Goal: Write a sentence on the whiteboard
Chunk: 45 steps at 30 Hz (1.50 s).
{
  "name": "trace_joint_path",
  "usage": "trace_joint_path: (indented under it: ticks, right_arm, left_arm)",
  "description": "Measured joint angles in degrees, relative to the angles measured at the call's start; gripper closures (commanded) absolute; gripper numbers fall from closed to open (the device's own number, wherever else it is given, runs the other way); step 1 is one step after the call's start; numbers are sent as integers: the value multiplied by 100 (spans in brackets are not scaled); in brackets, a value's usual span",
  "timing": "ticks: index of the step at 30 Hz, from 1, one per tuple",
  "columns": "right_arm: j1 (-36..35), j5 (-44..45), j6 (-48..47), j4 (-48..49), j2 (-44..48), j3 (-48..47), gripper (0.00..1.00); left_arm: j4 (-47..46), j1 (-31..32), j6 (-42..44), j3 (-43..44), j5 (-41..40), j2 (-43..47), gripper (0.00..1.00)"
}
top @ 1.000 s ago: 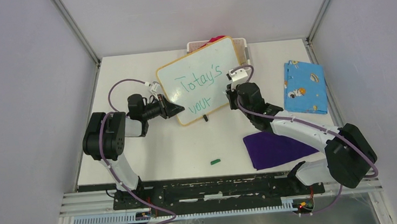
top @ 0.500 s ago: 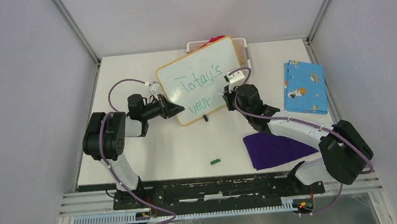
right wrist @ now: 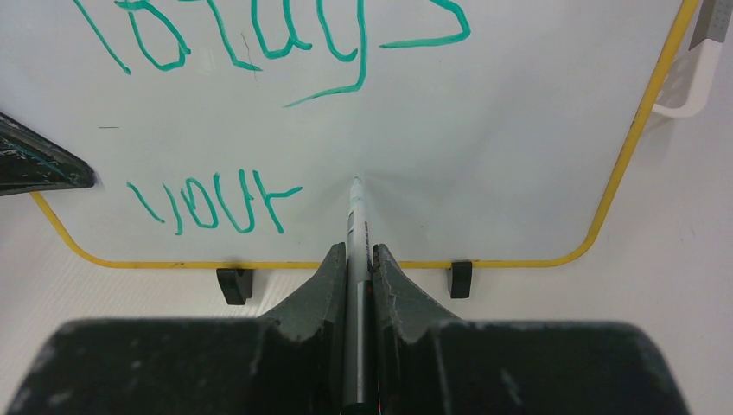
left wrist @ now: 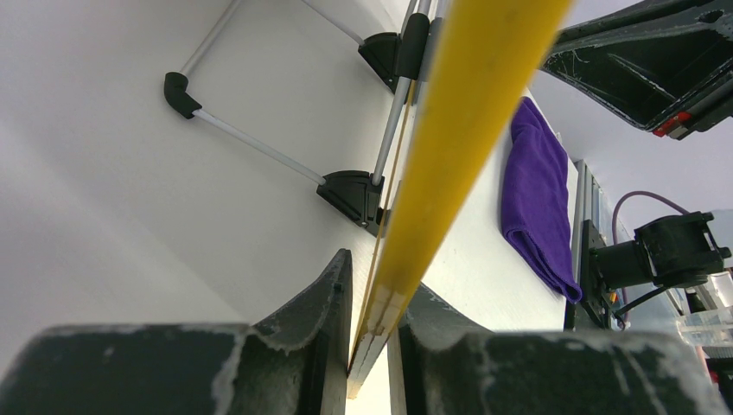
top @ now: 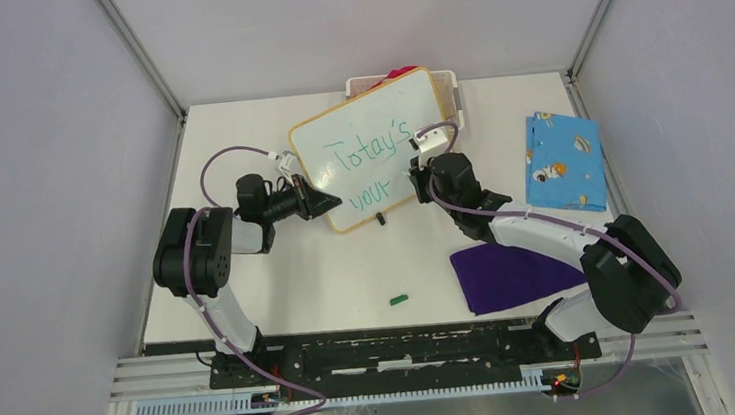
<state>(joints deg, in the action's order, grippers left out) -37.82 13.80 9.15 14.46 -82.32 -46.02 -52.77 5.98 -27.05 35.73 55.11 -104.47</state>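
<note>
The whiteboard (top: 352, 139) stands tilted on the table's far middle, orange-framed with two black feet. Green writing on it (top: 370, 147) reads about "Totay's" with "your" below; it also shows in the right wrist view (right wrist: 216, 201). My left gripper (top: 328, 204) is shut on the board's lower left edge; the yellow frame (left wrist: 449, 138) runs between its fingers. My right gripper (top: 418, 170) is shut on a grey marker (right wrist: 355, 233), its tip at the board's surface right of "your". A green cap (top: 399, 299) lies on the table near the front.
A white basket (top: 445, 84) stands behind the board. A purple cloth (top: 510, 273) lies at the front right under my right arm. A blue patterned cloth (top: 562, 160) lies at the right edge.
My right gripper with the marker has moved a little left and toward the board. The left gripper and the board have not moved.
</note>
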Motion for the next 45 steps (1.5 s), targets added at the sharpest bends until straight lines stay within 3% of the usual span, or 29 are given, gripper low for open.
trace_joint_path:
  ticks: [45]
  right_arm:
    - [-2,164,-63,-254,-291,-262,100]
  left_arm:
    - [17,0,0,2,-2,0,75]
